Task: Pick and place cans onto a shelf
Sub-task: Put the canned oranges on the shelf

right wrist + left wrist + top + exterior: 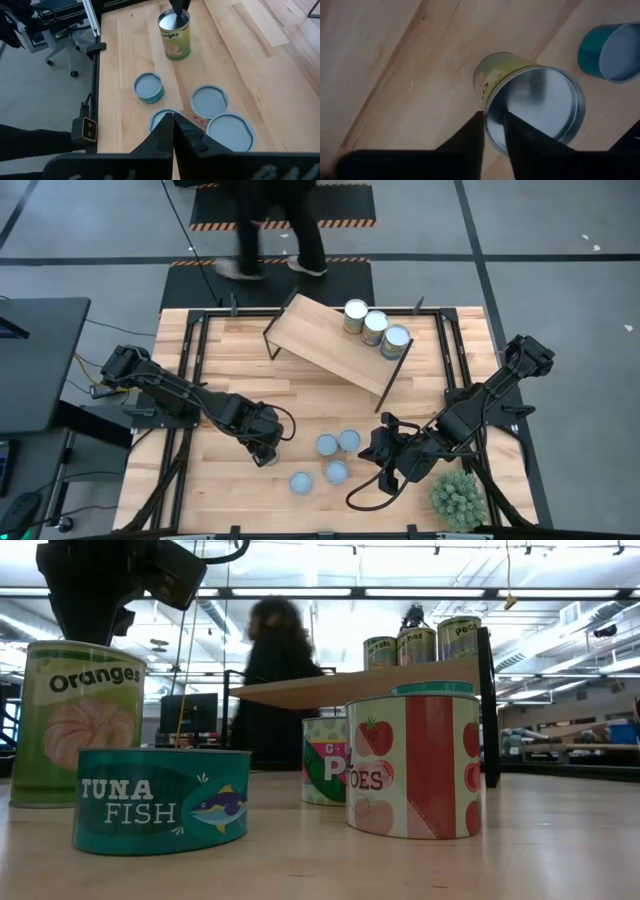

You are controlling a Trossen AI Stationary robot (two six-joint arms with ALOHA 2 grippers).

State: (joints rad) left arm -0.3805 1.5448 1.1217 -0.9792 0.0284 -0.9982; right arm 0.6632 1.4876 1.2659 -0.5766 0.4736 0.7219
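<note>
A tall green can labelled Oranges (175, 35) stands upright on the tabletop, left of centre. My left gripper (492, 117) points down onto it, closing on its rim. Several low cans lie near the table's middle: a teal tuna can (162, 798), a red-and-white one (415, 765) and two more (327, 444) (349, 440). Three cans (375, 327) stand on the far right end of the wooden shelf (320, 340). My right gripper (172, 125) hangs shut above the low cans, touching nothing. My left gripper doesn't yet hold the Oranges can; its fingers are astride the rim of its silvery top (489, 107), on one side of the can. One finger (475, 135) is outside the wall and the other (517, 132) is over the recessed top. The fingers come from above, pointing down. The can stands upright with its base on the table (80, 802).
A spiky green plant (458, 498) stands at the near right corner, beside my right arm. The shelf stands askew on dark legs across the far middle. A person (275, 230) walks past beyond the far edge. Bare planks (330, 405) lie between the shelf and the low cans.
</note>
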